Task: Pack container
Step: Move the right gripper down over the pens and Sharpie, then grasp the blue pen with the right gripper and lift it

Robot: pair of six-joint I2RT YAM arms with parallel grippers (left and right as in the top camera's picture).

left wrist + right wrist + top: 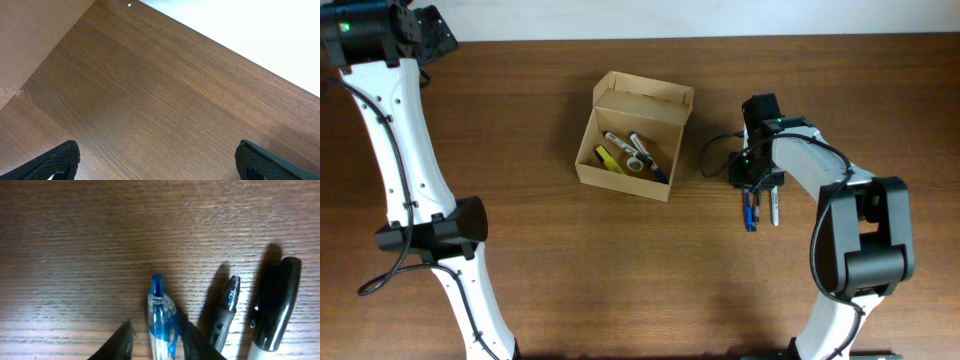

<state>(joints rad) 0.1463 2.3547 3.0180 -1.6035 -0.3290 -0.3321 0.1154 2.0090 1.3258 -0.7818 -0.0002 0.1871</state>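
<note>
The container (620,180) is a tan cardboard box, open, with its flap lid standing at the far side. Inside lie a yellow highlighter (608,158), dark markers (645,152) and a small white roll. My right gripper (752,188) is low over the table to the right of the box. In the right wrist view its fingers (160,340) straddle a blue clear pen (163,314), with a gap on the left side. A grey-black pen (226,311) and a black marker (276,305) lie beside it. My left gripper (157,165) is wide open and empty.
The left arm reaches along the table's left side up to the far left corner (390,35). The blue pen (750,212) and the marker (774,208) lie on the wooden table right of centre. A pale surface borders the table's far edge (260,30).
</note>
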